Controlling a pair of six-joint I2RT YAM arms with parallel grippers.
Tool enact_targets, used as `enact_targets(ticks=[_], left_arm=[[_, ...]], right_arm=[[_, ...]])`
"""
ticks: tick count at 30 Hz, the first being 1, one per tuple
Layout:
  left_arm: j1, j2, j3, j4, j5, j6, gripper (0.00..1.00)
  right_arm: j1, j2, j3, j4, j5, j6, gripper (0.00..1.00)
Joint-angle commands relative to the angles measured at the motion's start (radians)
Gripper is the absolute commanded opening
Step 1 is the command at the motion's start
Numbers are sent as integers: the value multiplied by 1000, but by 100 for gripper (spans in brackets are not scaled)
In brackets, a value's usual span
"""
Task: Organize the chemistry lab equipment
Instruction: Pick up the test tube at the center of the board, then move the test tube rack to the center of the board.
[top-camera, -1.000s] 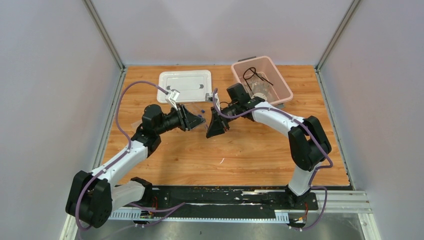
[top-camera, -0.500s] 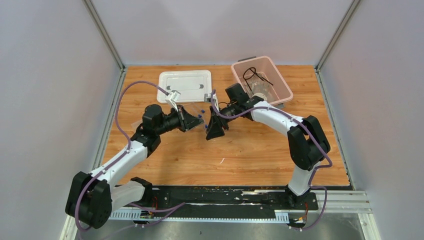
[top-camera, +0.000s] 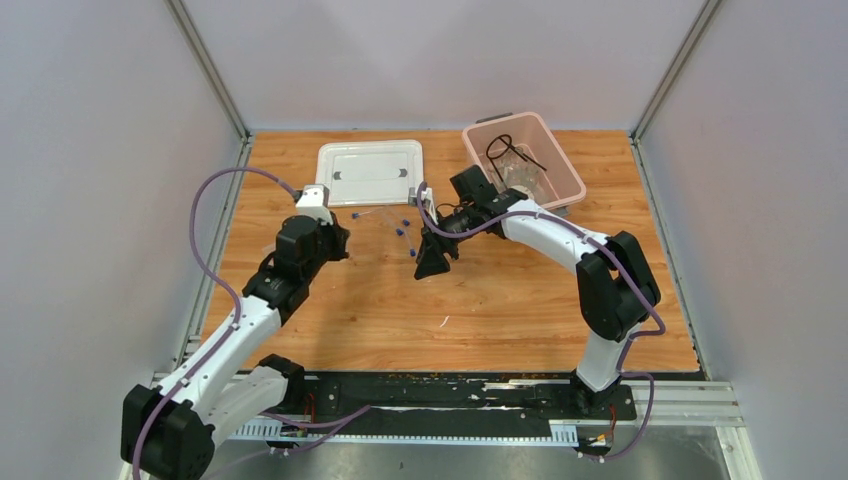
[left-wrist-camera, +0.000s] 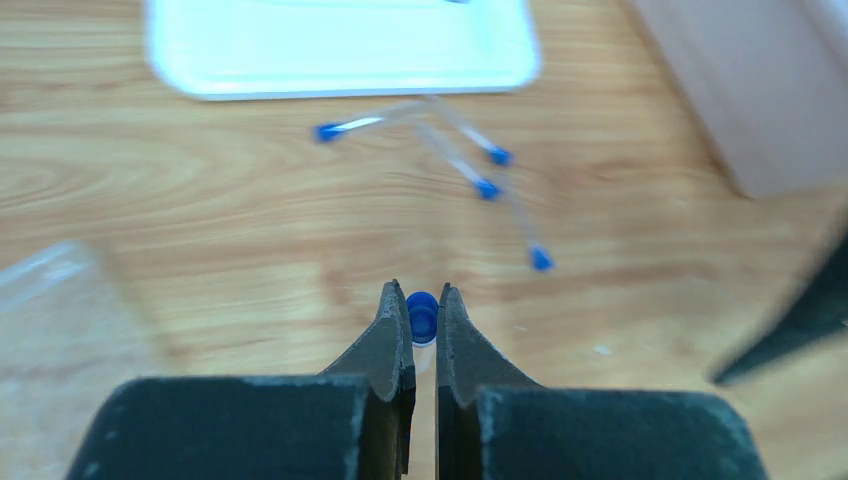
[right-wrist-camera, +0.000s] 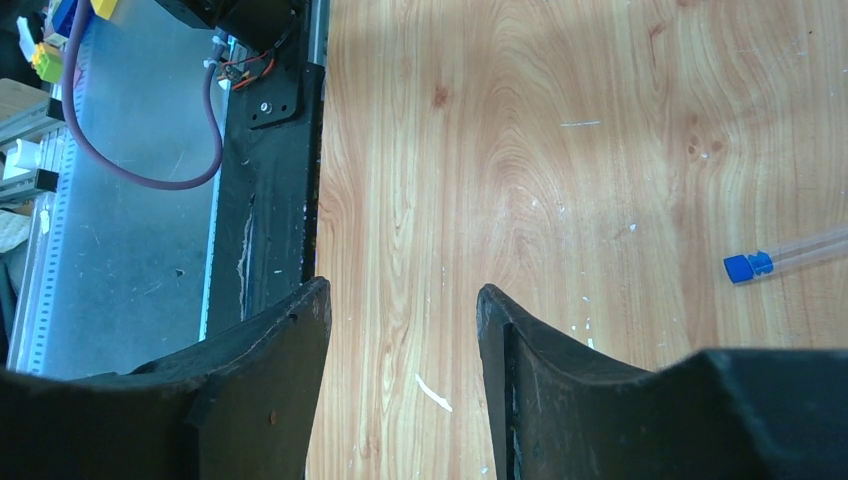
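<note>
My left gripper (left-wrist-camera: 424, 300) is shut on a tiny blue-capped tube (left-wrist-camera: 422, 318), whose cap shows between the fingertips; in the top view this gripper (top-camera: 337, 243) hangs left of centre. Several more blue-capped tubes (left-wrist-camera: 470, 175) lie loose on the wood below the white lid, also seen from above as small tubes (top-camera: 400, 228). My right gripper (top-camera: 432, 263) stands open just right of them, with only bare wood between its fingers (right-wrist-camera: 400, 300); one tube (right-wrist-camera: 790, 255) lies off to its side. The black wire tripod (top-camera: 505, 148) and clear bags (top-camera: 520, 180) sit in the pink bin.
The white lid (top-camera: 370, 172) lies flat at the back centre-left. The pink bin (top-camera: 560, 165) stands at the back right. A blurred clear plastic piece (left-wrist-camera: 50, 300) lies left of my left gripper. The black base rail (right-wrist-camera: 270, 150) runs along the near edge.
My left gripper has shut on a blue-capped tube and pulled back to the left, away from the right gripper. The right gripper has opened wider and stayed roughly in place.
</note>
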Motion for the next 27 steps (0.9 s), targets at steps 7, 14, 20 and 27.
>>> enact_targets(ticks=[7, 14, 20, 27], left_arm=[[36, 52, -45, 139, -688, 24, 0], [138, 167, -23, 239, -717, 18, 0], [188, 246, -33, 332, -707, 24, 0], [248, 347, -43, 457, -690, 32, 0]], right_arm=[[4, -37, 43, -23, 2, -46, 56], [3, -46, 43, -27, 1, -52, 56], [3, -47, 43, -29, -1, -53, 55], [3, -46, 44, -32, -2, -55, 55]])
